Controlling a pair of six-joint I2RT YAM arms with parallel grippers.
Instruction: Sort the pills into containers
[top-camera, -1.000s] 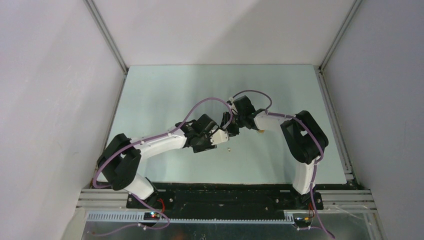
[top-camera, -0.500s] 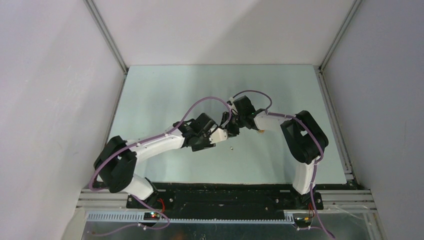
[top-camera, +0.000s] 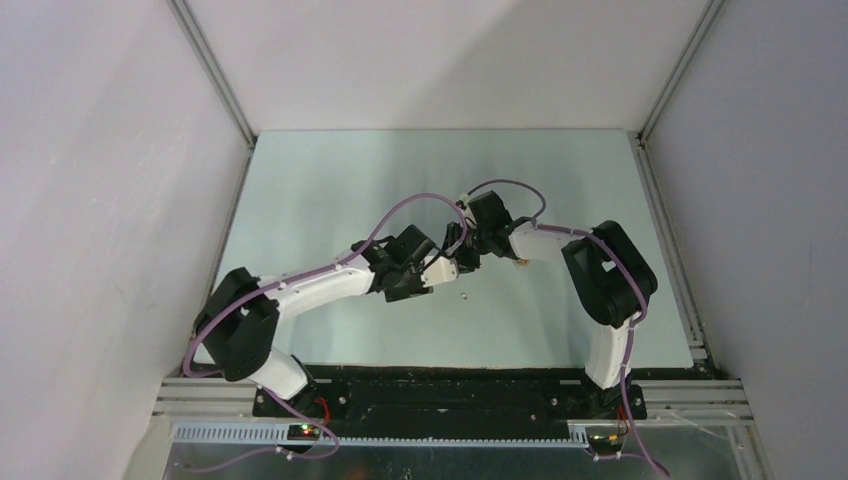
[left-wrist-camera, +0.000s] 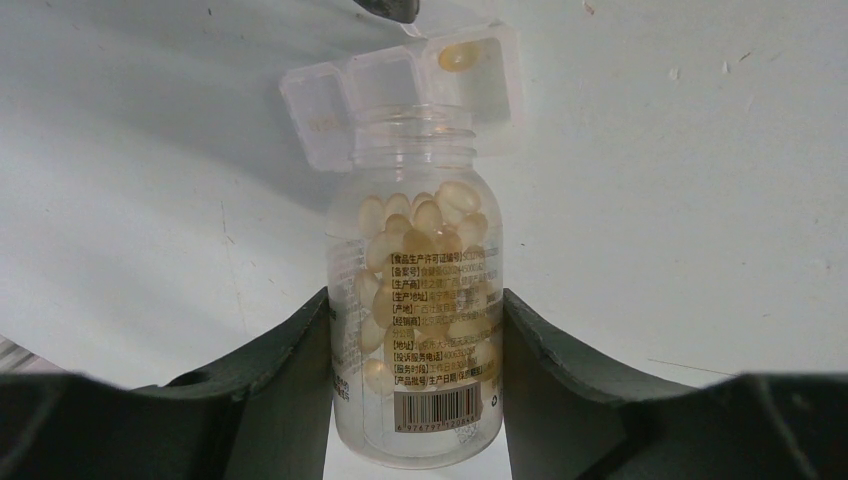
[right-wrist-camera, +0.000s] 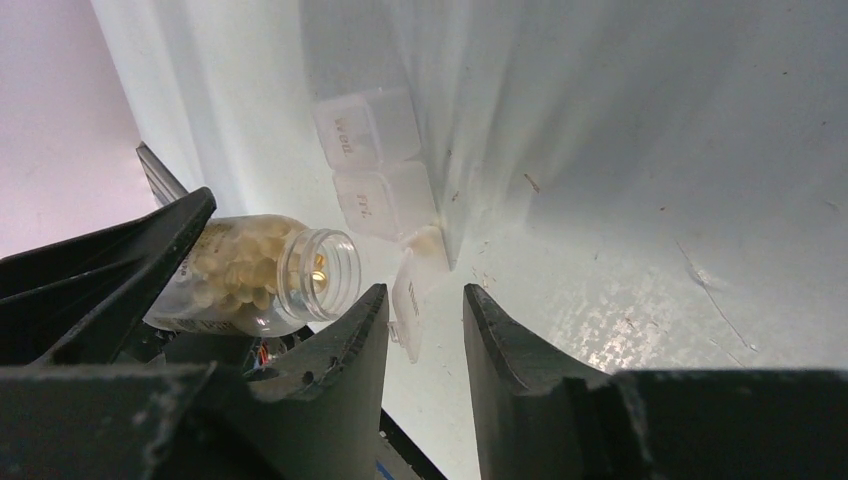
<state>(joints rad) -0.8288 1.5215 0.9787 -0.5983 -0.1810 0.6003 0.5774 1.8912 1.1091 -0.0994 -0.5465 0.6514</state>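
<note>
Left gripper (left-wrist-camera: 415, 300) is clenched on the bottle (left-wrist-camera: 420, 235), one finger on each side of the body. The bottle is uncapped, lies near level and is well filled with pale yellow pills (left-wrist-camera: 415, 215); too many overlap to count.

Label: columns of Chinese print, too small to read, with a barcode under them. Only the left wrist view shows this.

The bottle mouth points at the pill box (left-wrist-camera: 315, 100), which sits on the table (top-camera: 350, 180) just past the neck. The left wrist view shows 3 joined cells: 1 pill (left-wrist-camera: 458, 57) in the right-hand cell, the others hard to read through the plastic.

The right wrist view gives the same box from the other side: 2 lids shut and lettered, the far one reading like "wed", the next like "fri". The third cell has its lid flap (right-wrist-camera: 408, 300) swung open, with something tan in the cell.

Right gripper (right-wrist-camera: 424, 292): jaws parted around that flap. The flap lies against one finger with a gap to the other, so it is not pinched.

The top view alone shows the layout: 2 arms meeting at mid-table, grippers nearly tip to tip, bottle and box mostly hidden under them. It also shows 1 pale speck (top-camera: 463, 295) on the table just in front of the grippers; I can't tell what it is.
</note>
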